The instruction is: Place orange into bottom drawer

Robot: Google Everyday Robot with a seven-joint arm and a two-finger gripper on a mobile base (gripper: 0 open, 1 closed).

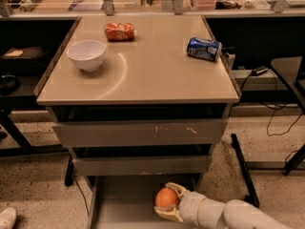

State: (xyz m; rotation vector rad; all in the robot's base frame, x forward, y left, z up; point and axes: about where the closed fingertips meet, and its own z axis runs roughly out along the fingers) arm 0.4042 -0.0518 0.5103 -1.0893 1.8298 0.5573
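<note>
The orange (166, 198) is a small round fruit held in my gripper (167, 202), whose pale fingers close around it from the right. The gripper sits low at the bottom centre of the camera view, over the pulled-out bottom drawer (121, 204), a wide shallow grey tray with thin side rails. The orange is well above the drawer's flat floor, near its right side. My white arm (224, 213) reaches in from the lower right.
Above are a scratched grey drawer front (140, 133) and a narrower one (140, 166). On the tan tabletop (143, 75) stand a white bowl (86, 55), a red-orange snack bag (119, 31) and a blue can (204, 48) on its side. Cables and table legs lie to the right.
</note>
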